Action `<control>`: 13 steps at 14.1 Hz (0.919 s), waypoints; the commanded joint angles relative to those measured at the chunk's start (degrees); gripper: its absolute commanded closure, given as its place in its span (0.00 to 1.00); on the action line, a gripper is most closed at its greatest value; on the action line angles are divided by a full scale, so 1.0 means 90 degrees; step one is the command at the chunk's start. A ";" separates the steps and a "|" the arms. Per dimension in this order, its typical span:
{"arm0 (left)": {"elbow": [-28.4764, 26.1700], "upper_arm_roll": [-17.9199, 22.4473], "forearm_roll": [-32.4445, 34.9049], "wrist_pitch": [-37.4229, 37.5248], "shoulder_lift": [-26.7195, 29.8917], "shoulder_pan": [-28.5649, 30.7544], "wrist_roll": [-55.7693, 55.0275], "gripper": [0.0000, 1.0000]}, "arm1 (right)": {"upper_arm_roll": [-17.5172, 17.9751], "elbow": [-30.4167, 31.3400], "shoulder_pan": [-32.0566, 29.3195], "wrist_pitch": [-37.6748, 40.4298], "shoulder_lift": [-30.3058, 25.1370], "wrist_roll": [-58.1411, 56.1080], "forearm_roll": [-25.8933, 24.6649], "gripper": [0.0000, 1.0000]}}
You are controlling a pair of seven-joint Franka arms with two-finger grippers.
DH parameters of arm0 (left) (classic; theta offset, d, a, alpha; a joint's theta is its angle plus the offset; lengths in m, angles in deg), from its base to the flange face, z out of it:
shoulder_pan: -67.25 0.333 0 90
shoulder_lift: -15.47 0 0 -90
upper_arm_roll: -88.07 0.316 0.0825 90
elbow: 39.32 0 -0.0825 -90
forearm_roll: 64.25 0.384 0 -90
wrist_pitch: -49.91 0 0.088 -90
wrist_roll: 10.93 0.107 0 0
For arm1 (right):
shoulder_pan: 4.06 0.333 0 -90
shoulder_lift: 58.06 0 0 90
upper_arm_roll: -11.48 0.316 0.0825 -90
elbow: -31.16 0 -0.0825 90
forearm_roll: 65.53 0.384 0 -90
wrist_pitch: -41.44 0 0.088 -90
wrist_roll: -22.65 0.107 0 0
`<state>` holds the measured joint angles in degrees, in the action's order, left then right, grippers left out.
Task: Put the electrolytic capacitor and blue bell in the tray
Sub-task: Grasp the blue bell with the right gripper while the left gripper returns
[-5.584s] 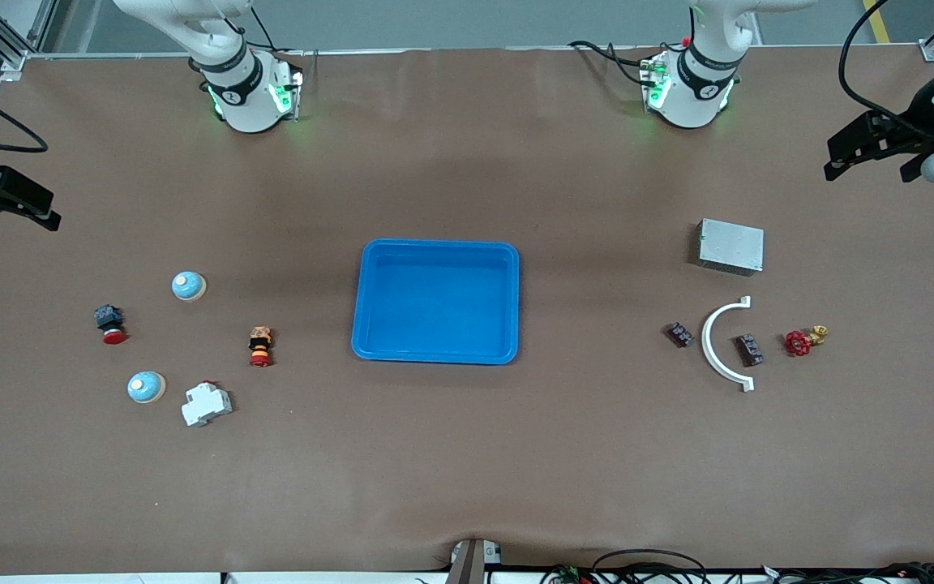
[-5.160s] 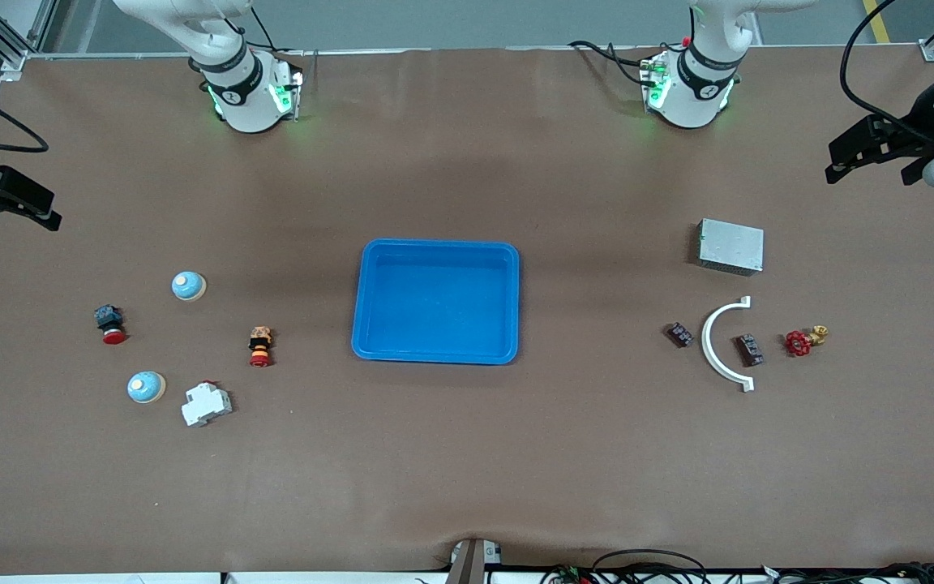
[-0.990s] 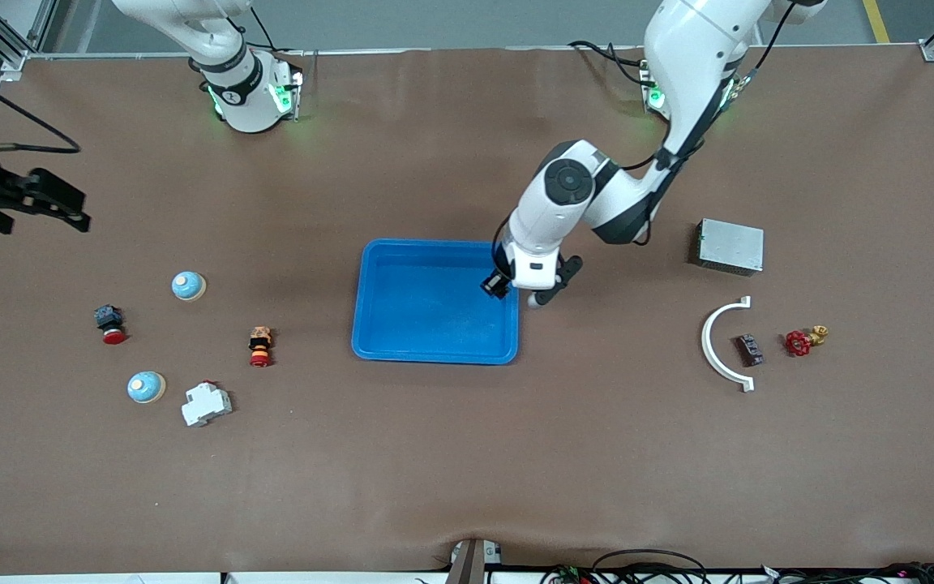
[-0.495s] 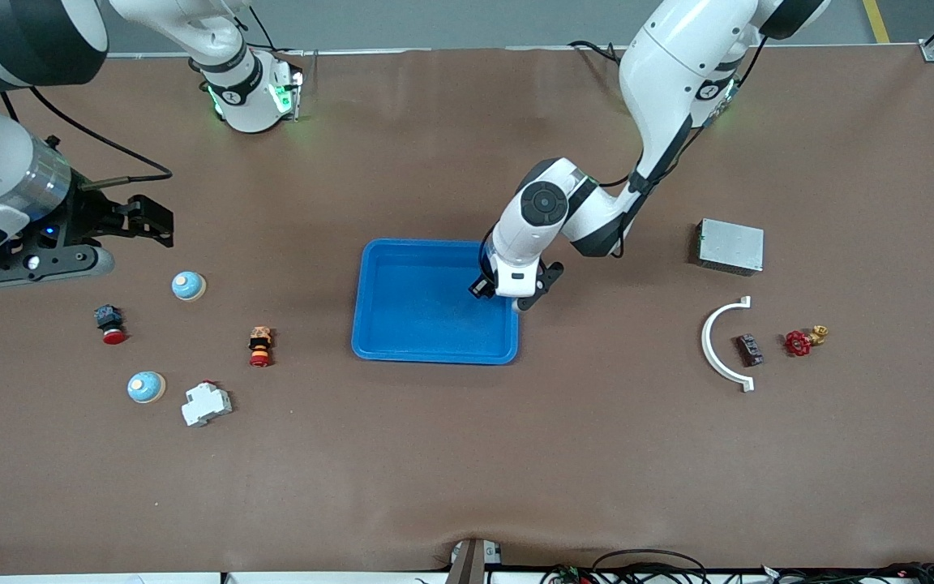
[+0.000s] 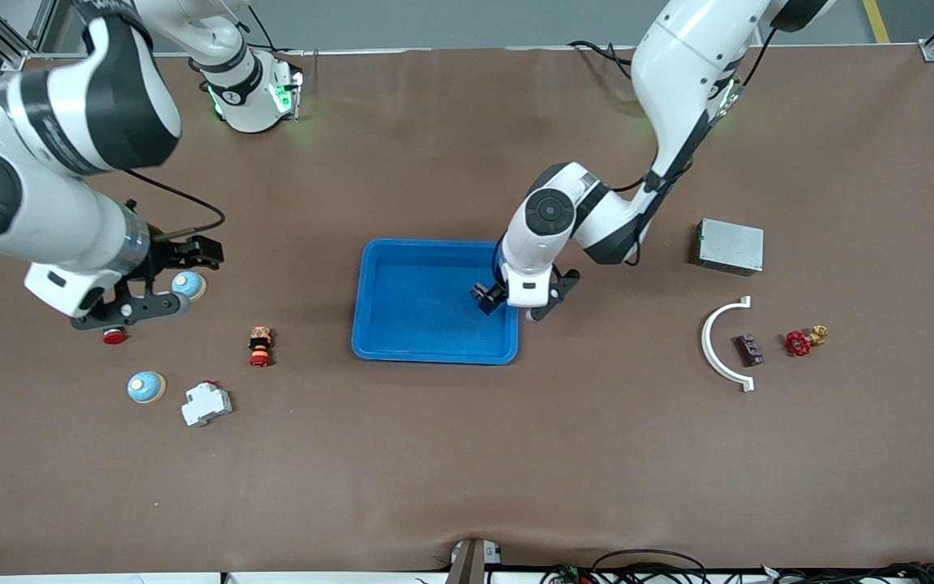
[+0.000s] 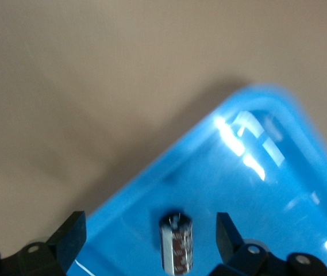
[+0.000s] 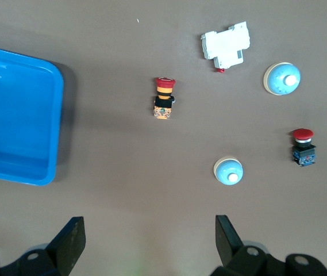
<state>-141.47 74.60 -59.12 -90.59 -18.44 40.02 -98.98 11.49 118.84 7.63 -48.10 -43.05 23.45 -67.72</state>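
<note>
The bright-blue tray [image 5: 434, 268] lies mid-table. My left gripper [image 5: 517, 302] hangs over the tray's rim at the left arm's end, open. In the left wrist view a dark electrolytic capacitor [image 6: 176, 244] is between the open fingers [image 6: 71, 236] over the tray floor [image 6: 255, 190], touching neither finger. The front view hides it. My right gripper [image 5: 179, 277] is open and empty over a blue bell [image 5: 189, 284], also seen in the right wrist view [image 7: 228, 171]. A second blue bell [image 5: 145, 387] lies nearer the camera.
Near the bells are a red push button [image 5: 114, 336], an orange-and-red button [image 5: 259, 345] and a white breaker [image 5: 206, 405]. At the left arm's end are a grey metal box [image 5: 730, 246], a white curved piece [image 5: 717, 357], a dark part [image 5: 750, 349] and a red valve [image 5: 798, 343].
One small dark part has left the table by the white curve. My left gripper has come over the tray and moved slightly toward the camera. My right arm has swung in over the bell.
</note>
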 commanded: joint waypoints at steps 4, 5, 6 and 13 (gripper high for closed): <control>-0.0505 0.0022 0.0797 0.1118 0.1237 0.1081 0.0280 0.00 | -0.0021 0.2654 -0.0283 -0.1688 -0.1489 -0.0127 -0.0264 0.00; -0.0641 0.0022 0.0807 0.1129 0.1355 0.1257 0.0679 0.00 | -0.0021 0.2988 -0.0497 -0.1923 -0.1657 -0.0447 -0.0264 0.00; -0.0671 0.0022 0.0807 0.1129 0.1433 0.1394 0.1050 0.00 | -0.0021 0.3127 -0.0799 -0.2003 -0.1658 -0.0905 -0.0255 0.00; -0.1159 0.0002 0.0807 0.1138 0.1688 0.2945 0.3500 0.00 | -0.0031 0.4406 -0.1845 -0.3456 -0.1942 -0.1767 -0.0245 0.00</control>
<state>-148.52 75.30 -52.78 -80.39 -5.64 61.37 -74.04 10.27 154.07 -6.22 -74.89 -58.05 9.63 -69.41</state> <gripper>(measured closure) 0.000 0.000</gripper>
